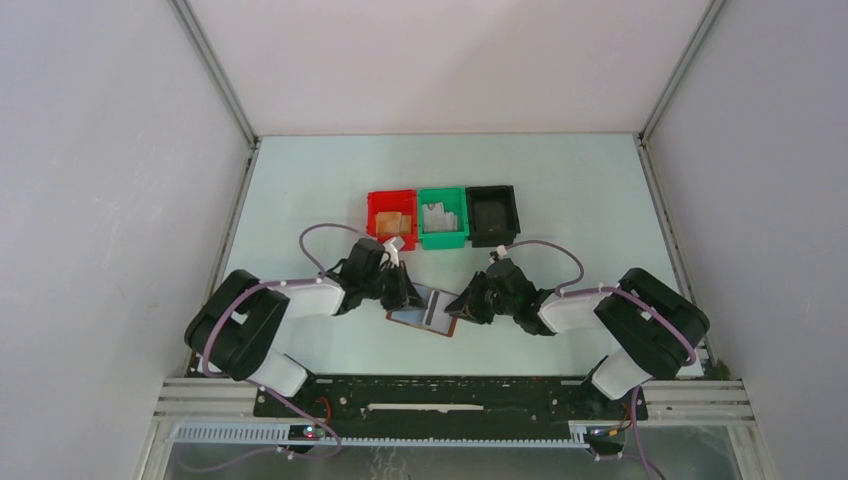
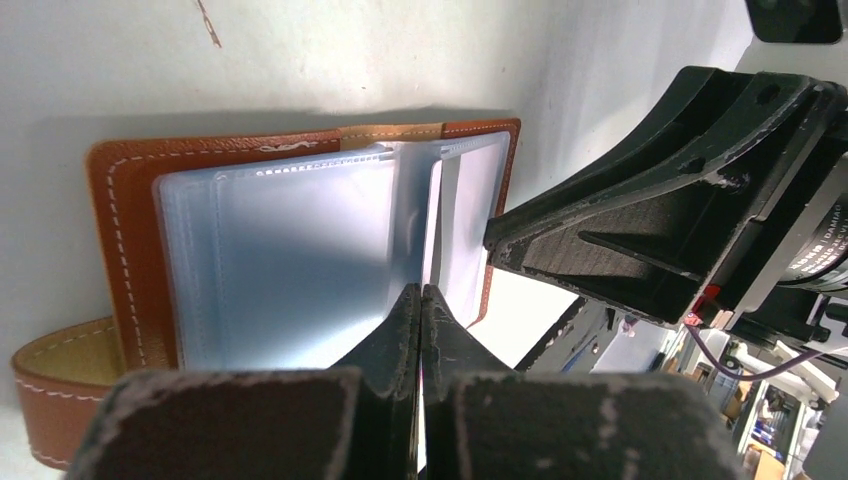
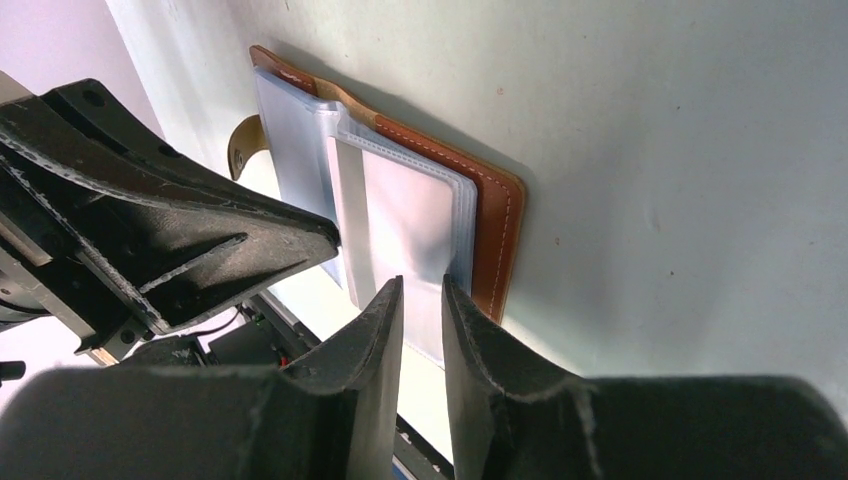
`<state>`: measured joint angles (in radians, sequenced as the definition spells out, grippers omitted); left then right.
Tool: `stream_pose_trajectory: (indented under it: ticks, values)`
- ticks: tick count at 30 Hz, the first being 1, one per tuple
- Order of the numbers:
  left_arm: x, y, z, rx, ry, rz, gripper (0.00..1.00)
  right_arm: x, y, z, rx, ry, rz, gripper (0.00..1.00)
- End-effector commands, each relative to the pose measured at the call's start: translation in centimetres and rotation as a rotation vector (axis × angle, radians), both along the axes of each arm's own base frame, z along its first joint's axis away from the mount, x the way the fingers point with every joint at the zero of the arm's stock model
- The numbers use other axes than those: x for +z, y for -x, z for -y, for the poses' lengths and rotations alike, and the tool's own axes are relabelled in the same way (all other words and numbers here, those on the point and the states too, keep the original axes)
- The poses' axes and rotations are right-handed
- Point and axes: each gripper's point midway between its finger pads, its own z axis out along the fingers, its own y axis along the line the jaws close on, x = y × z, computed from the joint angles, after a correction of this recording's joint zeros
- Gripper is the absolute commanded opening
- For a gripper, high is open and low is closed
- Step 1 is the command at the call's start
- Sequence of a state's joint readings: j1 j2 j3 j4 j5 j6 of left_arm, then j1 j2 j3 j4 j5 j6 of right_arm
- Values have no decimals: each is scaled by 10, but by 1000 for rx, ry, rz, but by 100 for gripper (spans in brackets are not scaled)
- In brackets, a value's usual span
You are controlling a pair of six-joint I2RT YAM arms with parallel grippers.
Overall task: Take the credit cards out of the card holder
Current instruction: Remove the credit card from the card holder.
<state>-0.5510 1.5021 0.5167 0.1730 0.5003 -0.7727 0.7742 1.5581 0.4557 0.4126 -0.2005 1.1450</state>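
1. Shows the card holder lying open on the bench, lower centre of the top view, leather side down.
2. Puts the left gripper at the holder's middle fold, fingers pressed together with no gap, tips against an upright clear sleeve; cannot tell whether that leaf is pinched.
3. Puts the right gripper at the opposite edge of the holder, fingers parted by a narrow slit with nothing between them.
4. Shows the brown side tab curling out at lower left of the left wrist view.
5. Leaves the red bin, green bin and black bin in a row above the holder.
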Motion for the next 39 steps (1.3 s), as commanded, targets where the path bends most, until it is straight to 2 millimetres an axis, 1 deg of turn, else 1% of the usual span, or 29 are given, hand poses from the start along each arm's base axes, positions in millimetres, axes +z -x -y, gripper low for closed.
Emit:
stream_pose_trajectory:
  ticks: [1,7,11,12,14,16,18,20,23,28,33,34,36,39]
  values:
    - [13,-7,-3,-2,18,67,0,-40,13,27,-30,152,-78,30]
    - [12,-8,-4,2,19,64,0,-41,14,27,-27,151,-82,30]
    - [11,-9,0,-2,30,43,1,-41,14,26,-25,147,-80,30]
    - [11,-10,1,-2,34,36,7,-41,13,26,-25,146,-80,30]
    - [11,-11,5,2,51,28,23,-40,14,26,-23,144,-79,30]
    - [12,-13,6,7,57,30,34,-39,13,25,-22,142,-77,30]
    - [14,-16,8,10,62,33,40,-39,13,25,-22,142,-76,30]
    - [16,-18,10,9,68,33,41,-38,13,25,-22,141,-74,30]
    - [16,-20,12,13,73,34,38,-38,13,25,-21,142,-74,30]
    - [8,-22,14,15,71,9,32,-37,13,25,-22,138,-72,30]
    - [10,-25,18,20,99,2,20,-38,13,25,-21,141,-71,30]
    - [11,-26,19,22,103,2,15,-37,13,25,-22,141,-70,30]
    - [13,-27,20,25,110,4,2,-37,13,25,-23,142,-70,30]
    - [14,-27,19,28,107,8,0,-37,13,26,-24,145,-71,30]
